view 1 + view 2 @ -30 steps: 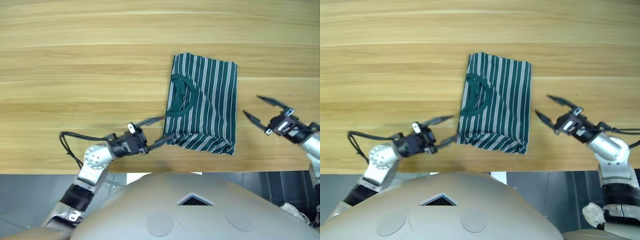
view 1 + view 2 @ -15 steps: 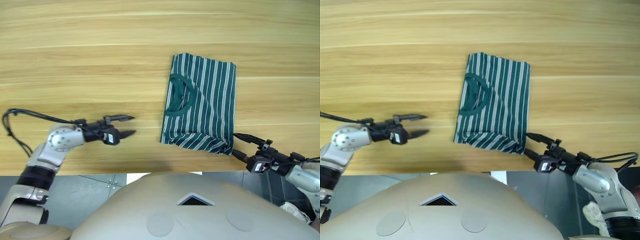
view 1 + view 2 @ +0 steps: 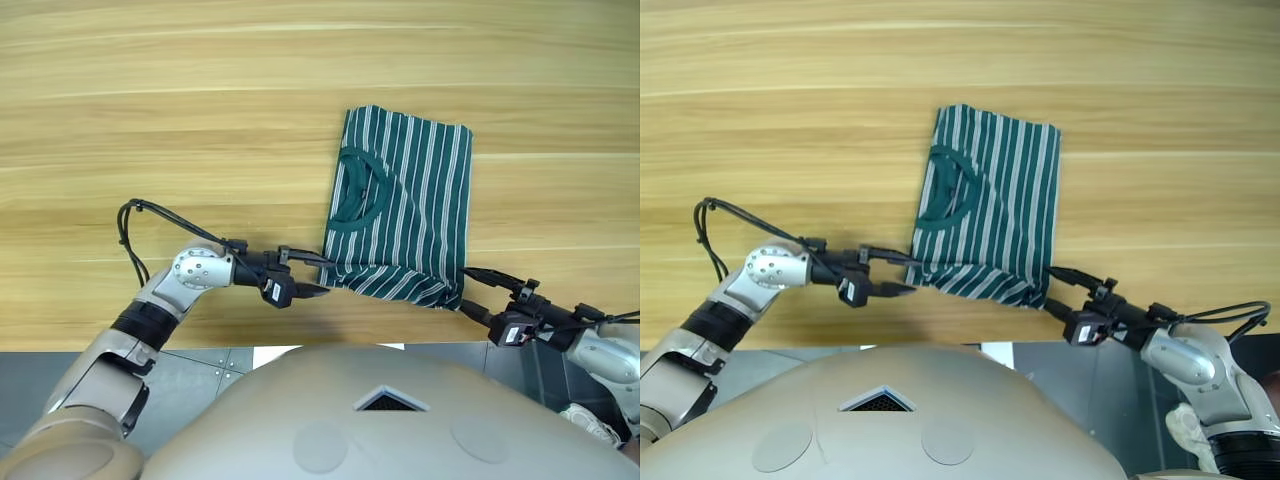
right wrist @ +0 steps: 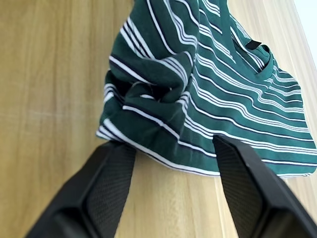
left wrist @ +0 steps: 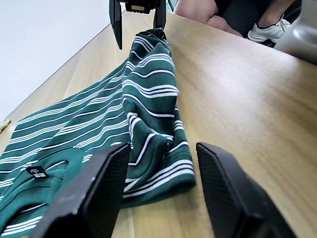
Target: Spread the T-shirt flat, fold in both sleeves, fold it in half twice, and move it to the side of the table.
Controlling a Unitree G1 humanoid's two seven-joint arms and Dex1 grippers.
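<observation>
Brought in from 9 o'clock, the left pincer (image 3: 318, 276) is now set at the 7 o'clock corner of the T-shirt (image 3: 405, 200), where half a second ago it was held well apart from the cloth. The right pincer (image 3: 470, 288) is found where it was, at the shirt's 5 o'clock corner, and the shirt has not been shifted.

The T-shirt, dark green with thin white stripes, is laid folded into a tall rectangle on the wooden surface (image 3: 150, 120), toward 5 o'clock and near the front edge. Its neckline is turned up at the 10 o'clock side. Its near hem is bunched and slightly raised. Both pincers are released: in each wrist view the fingers are spread wide, with a hem corner seen between them.
</observation>
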